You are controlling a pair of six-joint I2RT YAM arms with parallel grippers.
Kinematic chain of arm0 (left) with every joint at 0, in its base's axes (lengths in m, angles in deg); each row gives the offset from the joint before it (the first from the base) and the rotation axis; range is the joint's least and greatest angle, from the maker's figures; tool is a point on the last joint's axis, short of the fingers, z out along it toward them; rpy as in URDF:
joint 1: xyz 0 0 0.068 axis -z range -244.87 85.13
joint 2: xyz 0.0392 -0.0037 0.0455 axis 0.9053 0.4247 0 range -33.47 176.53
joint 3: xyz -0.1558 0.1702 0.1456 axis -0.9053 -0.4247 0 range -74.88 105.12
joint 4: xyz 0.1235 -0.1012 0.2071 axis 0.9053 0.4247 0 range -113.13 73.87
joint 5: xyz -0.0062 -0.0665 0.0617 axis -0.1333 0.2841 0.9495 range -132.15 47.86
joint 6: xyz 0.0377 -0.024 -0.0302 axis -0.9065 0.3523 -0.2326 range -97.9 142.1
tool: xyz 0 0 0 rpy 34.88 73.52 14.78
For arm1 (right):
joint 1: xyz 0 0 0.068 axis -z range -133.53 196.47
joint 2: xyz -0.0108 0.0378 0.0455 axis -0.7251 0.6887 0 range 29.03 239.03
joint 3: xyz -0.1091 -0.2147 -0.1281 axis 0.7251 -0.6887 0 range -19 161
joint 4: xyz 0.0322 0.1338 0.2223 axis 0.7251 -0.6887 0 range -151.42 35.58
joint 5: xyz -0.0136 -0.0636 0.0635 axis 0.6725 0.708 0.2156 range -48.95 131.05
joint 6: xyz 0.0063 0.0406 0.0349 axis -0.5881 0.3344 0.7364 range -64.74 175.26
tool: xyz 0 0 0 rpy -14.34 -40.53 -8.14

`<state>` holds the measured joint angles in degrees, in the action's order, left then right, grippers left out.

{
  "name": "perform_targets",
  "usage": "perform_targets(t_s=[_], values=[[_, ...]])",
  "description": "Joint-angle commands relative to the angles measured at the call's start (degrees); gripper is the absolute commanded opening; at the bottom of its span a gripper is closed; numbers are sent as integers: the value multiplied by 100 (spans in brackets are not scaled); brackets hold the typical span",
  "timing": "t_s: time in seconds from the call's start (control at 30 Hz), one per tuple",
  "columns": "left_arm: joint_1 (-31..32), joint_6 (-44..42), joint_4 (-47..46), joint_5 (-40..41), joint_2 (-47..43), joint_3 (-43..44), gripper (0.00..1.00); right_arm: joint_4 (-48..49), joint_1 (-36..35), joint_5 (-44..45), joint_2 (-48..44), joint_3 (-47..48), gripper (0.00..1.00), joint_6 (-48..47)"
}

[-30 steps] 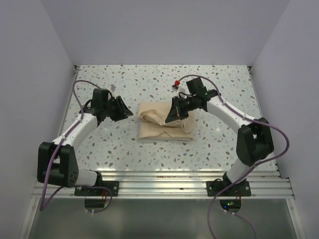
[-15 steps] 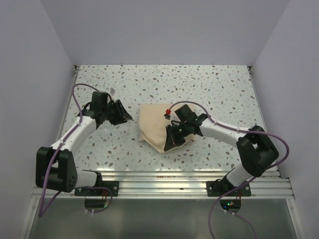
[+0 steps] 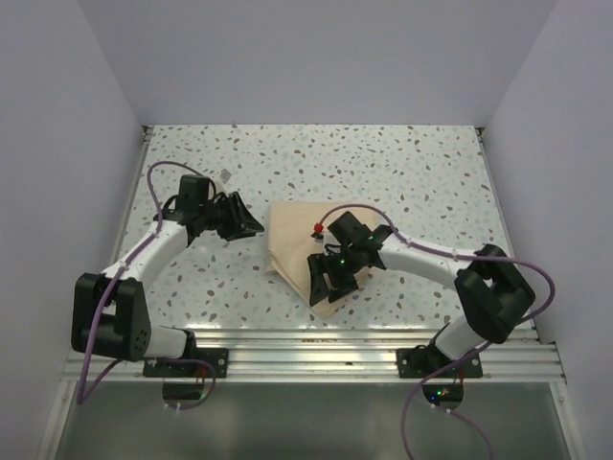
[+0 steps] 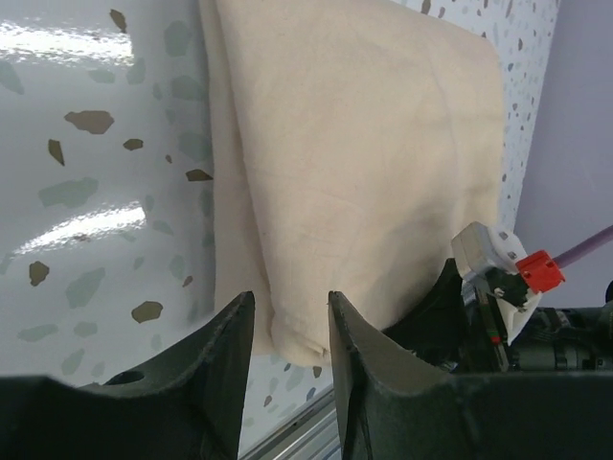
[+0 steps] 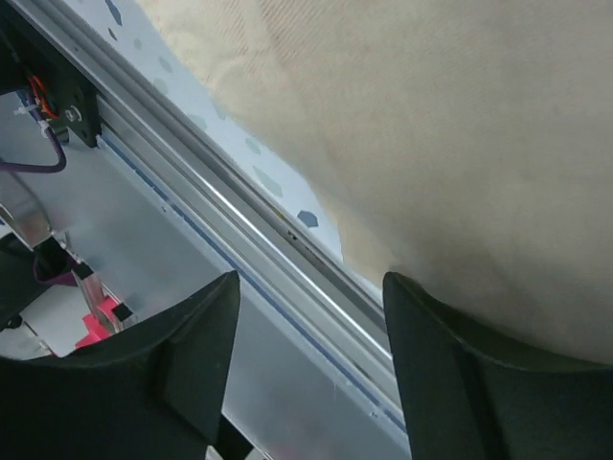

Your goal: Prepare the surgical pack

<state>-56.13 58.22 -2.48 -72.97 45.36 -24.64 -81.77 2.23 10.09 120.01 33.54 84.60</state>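
The surgical pack [image 3: 292, 235] is a tan cloth bundle in the middle of the speckled table, with one cloth corner pulled out toward the near edge; its contents are hidden. My right gripper [image 3: 324, 278] stands open over that near corner. In the right wrist view the cloth [image 5: 460, 115] lies just above one finger, and nothing is between the fingers of the right gripper [image 5: 306, 287]. My left gripper [image 3: 251, 226] hovers just left of the bundle, apart from it. In the left wrist view it [image 4: 290, 316] is open, and the cloth [image 4: 364, 144] lies beyond its tips.
An aluminium rail [image 3: 306, 345] runs along the table's near edge, close under the right gripper, and shows in the right wrist view [image 5: 287, 230]. Purple walls close in the left, right and back sides. The right wrist with its red tag [image 4: 536, 271] is above the bundle's middle and right part.
My right gripper has swept from over the bundle's middle toward the near edge, drawing a cloth flap across, and has opened. The left gripper has edged slightly toward the bundle.
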Motion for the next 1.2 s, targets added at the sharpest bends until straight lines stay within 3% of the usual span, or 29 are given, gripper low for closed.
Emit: perform_targets(t_s=[0.0,0.13,0.2,0.23,0.27,0.33,0.37,0.47,0.6,0.9,1.17], values=[[-30,-123,-647,-739,54,180,40,-612,153,450,-835,677,70,-148],[23,79,-1202,-1117,229,-5,36,-859,1029,477,-1143,890,69,-201],[67,202,-1465,-1275,465,-75,34,-842,1417,433,-1109,803,62,-279],[119,229,-1562,-1355,563,-93,33,-842,1793,329,-1056,785,56,-323],[146,255,-1624,-1443,677,-93,32,-755,1954,197,-960,759,42,-385],[216,255,-1747,-1645,1020,-49,27,-710,2331,-102,-819,715,29,-543],[225,255,-1783,-1741,1195,-41,25,-614,2455,-208,-697,680,15,-587],[269,229,-1836,-1812,1363,-32,19,-447,2842,-586,-590,452,0,-588],[278,-60,-1547,-1664,1416,-67,13,-297,3342,-841,-686,-251,0,-631],[217,-693,-528,-697,1092,-541,0,-376,3590,-1202,-1424,-1499,0,-693],[199,-888,45,-336,142,-287,3,-990,3616,-868,-2093,-834,0,-684]])
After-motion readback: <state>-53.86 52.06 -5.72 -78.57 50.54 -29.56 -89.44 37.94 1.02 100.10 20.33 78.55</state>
